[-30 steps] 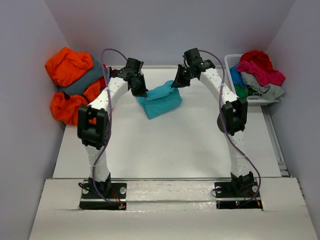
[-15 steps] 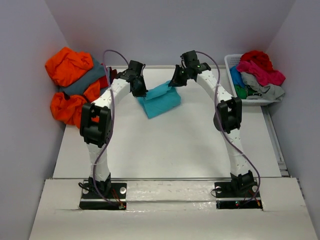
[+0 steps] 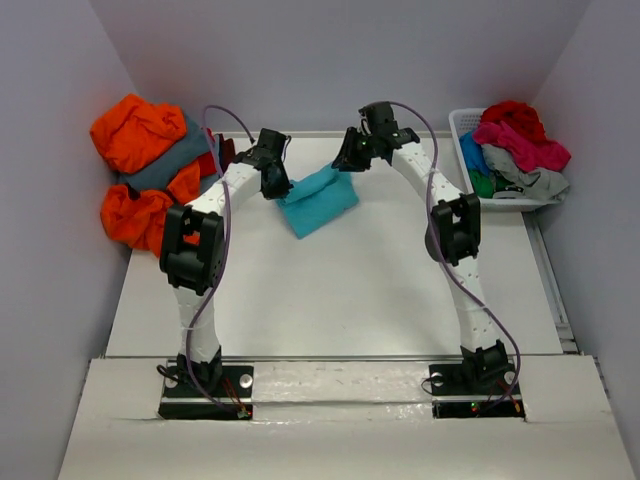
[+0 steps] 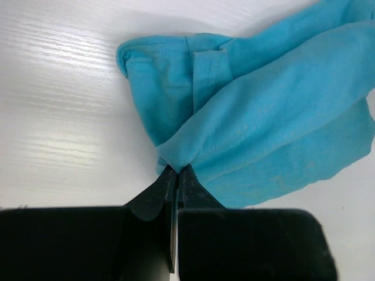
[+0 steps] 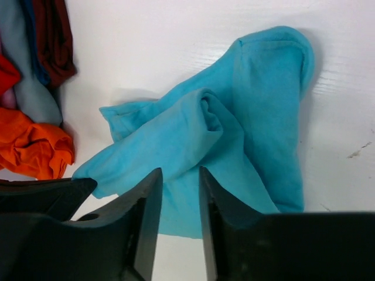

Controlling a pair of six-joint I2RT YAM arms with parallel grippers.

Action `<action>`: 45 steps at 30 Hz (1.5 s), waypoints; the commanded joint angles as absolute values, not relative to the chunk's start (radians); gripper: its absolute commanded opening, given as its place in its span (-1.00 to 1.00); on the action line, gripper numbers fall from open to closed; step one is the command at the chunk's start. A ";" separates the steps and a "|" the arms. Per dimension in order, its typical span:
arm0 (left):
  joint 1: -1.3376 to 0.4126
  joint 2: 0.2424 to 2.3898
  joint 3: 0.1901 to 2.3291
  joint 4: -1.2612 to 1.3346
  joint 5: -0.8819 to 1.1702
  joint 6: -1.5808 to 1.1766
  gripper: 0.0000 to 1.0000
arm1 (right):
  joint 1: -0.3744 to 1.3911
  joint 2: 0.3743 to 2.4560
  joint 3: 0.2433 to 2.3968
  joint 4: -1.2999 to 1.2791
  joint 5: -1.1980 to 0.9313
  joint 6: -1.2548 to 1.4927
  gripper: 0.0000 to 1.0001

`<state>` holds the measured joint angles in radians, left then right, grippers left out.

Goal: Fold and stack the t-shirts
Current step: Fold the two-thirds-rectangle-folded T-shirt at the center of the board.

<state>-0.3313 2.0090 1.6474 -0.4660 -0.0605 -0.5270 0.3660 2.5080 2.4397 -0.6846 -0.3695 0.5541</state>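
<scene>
1. My left claw (image 4: 176, 171) is pinched tight on a bunched fold of the turquoise t-shirt (image 4: 263, 129).
2. My right claw (image 5: 179, 175) has its fingers apart, over the same shirt.
3. The shirt lies partly folded near the table's (image 3: 330, 300) far edge, about mid-width.

Top external: high above the near edge, facing far. Wrist views: close, looking down. All three share turquoise t-shirt (image 3: 318, 203).

No writing, label, brand or number is legible in any view.
</scene>
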 commanded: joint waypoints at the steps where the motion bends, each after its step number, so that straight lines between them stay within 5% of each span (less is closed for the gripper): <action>1: -0.325 1.994 1.647 -0.459 -0.132 -0.558 -0.57 | 0.357 2.510 2.477 -0.627 -0.373 0.537 -0.14; 2: -0.325 1.993 1.651 -0.462 -0.141 -0.561 -0.19 | 0.357 2.505 2.470 -0.630 -0.370 0.534 -0.11; 5: -0.336 1.973 1.638 -0.453 -0.167 -0.563 0.40 | 0.357 2.481 2.448 -0.624 -0.365 0.525 -0.03; 7: -0.336 1.967 1.634 -0.443 -0.166 -0.558 0.49 | 0.357 2.464 2.421 -0.621 -0.364 0.525 0.00; 15: -0.345 1.971 1.661 -0.452 -0.135 -0.551 0.50 | 0.357 2.370 2.286 -0.621 -0.359 0.526 -0.01; 24: -0.396 1.948 1.661 -0.480 -0.112 -0.545 0.49 | 0.357 2.276 2.152 -0.623 -0.373 0.528 -0.26; 34: -0.428 1.986 1.689 -0.514 -0.068 -0.531 0.48 | 0.357 2.358 2.146 -0.638 -0.468 0.563 -0.61; 45: -0.437 2.130 1.808 -0.558 -0.035 -0.519 0.48 | 0.357 2.489 2.203 -0.666 -0.514 0.569 -0.70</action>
<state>-0.4328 2.0853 1.7332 -0.5297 -0.0475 -0.5354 0.3656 2.4390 2.1555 -0.6590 -0.4782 0.5686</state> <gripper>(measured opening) 0.742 0.159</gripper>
